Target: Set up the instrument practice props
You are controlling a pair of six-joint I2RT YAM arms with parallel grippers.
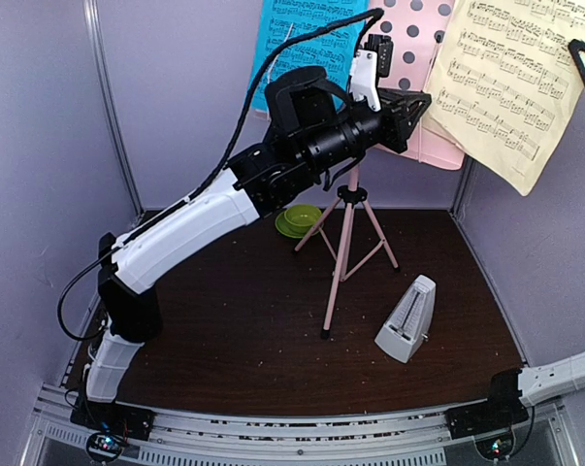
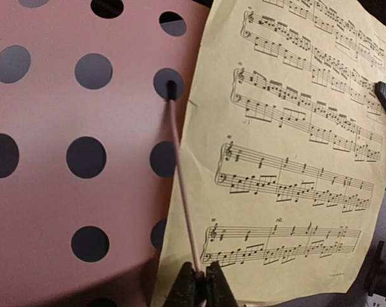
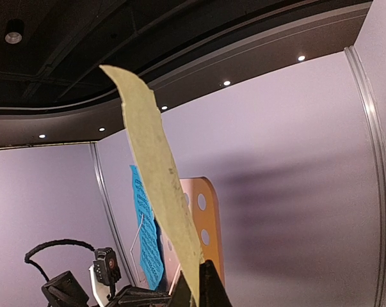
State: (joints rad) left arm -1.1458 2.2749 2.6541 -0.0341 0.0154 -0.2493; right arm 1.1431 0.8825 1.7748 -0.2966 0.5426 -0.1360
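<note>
- left fingers (image 2: 202,288) pinched shut on a thin pink rod (image 2: 185,192), bottom centre of left wrist view; the rod runs up to a black tip at one of the desk holes
- right fingers (image 3: 205,291) clamped on the edge of the pale-yellow page (image 2: 289,160), bottom centre of right wrist view
- yellow page hangs tilted at upper right of top view, left edge overlapping the desk of the pink music stand (image 1: 413,44), the rest out in the air
- blue page (image 1: 307,39) on the desk, upper left of top view
- white metronome (image 1: 406,320) on the bench (image 1: 234,330), lower right of centre, apart from the tripod feet
- risk: the stand is tall on thin tripod legs (image 1: 345,243), so a pull on the rod could tip or spin it toward the metronome or the green bowl (image 1: 299,221) behind the legs
- risk: the page is pinched at one edge only, so dragging it across the desk could crease or tear it, or it could slide out of the grip
- risk: the rod looks springy and could slip and snap back onto the page; can't tell how the blue page is fixed, it may get knocked loose
- desk: flat smooth pink sheet punched with round holes
- rod slim and round; legs thin pink tubes with dark feet
- pages: thin flexible paper with printed staves; the yellow one bows when seen edge-on
- metronome: white pyramid, hard plastic look
- bench: dark brown, matte, speckled with crumbs
</note>
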